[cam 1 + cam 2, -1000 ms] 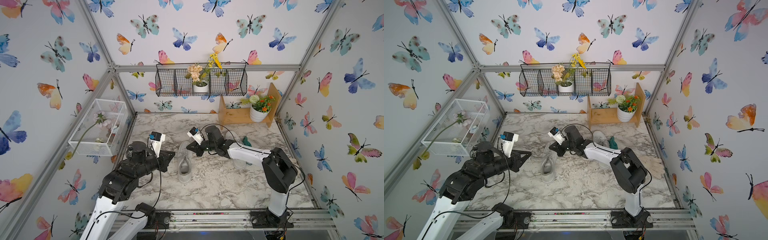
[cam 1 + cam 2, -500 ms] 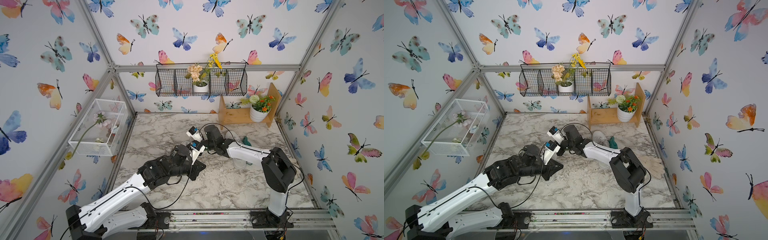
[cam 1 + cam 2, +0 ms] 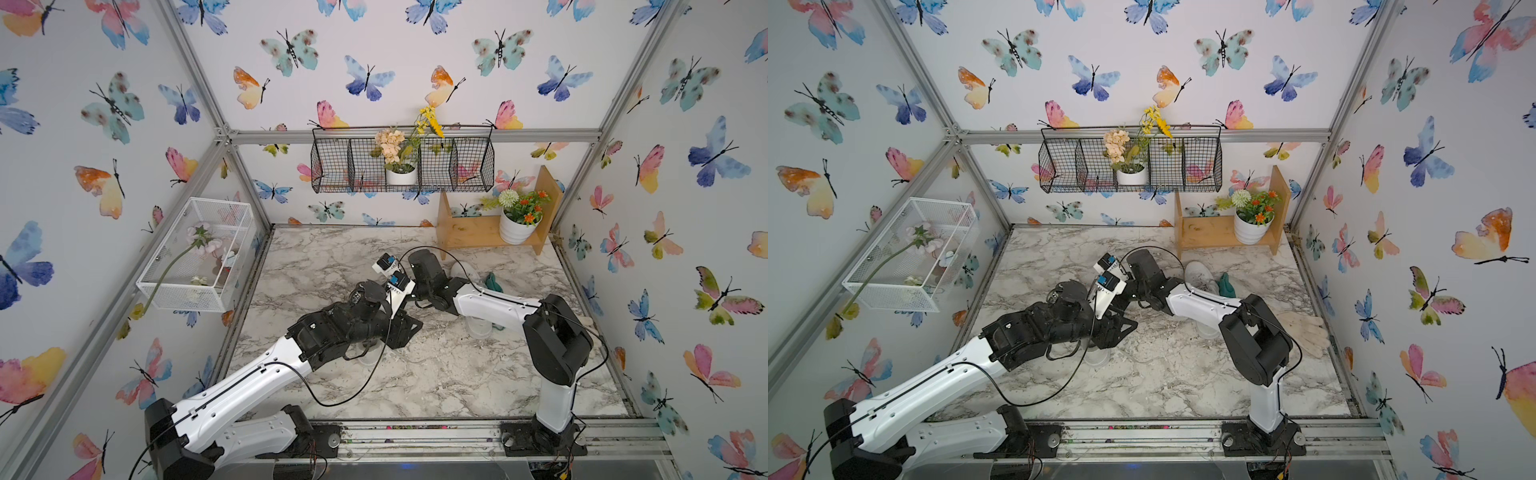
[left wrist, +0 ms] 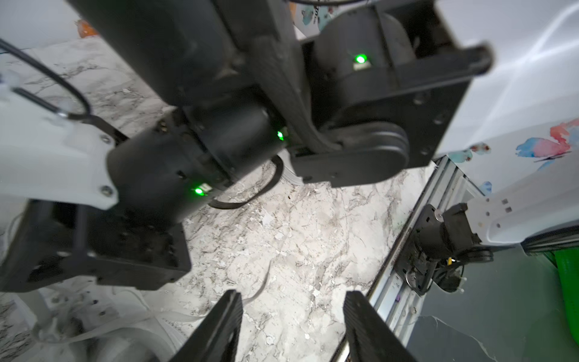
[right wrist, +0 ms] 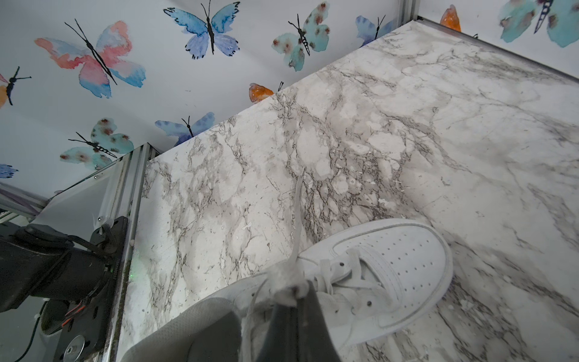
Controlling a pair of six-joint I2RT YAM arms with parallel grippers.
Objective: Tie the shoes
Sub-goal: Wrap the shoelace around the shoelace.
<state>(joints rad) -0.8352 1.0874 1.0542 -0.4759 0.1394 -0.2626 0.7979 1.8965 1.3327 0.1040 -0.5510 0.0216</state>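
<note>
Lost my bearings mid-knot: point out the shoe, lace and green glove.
shoe (image 5: 404, 260), right wrist view, perforated toe cap.
lace (image 5: 296, 219), right wrist view, loose strand's middle.
green glove (image 3: 1227, 285), in a top view, its middle.

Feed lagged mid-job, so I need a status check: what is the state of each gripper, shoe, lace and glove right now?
left gripper: open, nothing between its fingers.
right gripper: shut on a lace.
lace: pinched, free end trailing over the table.
near shoe: upright, no bow visible.
far shoe: resting at the back, laces too small to tell.
teal glove: lying beside the far shoe.
cream glove: lying flat.
</note>
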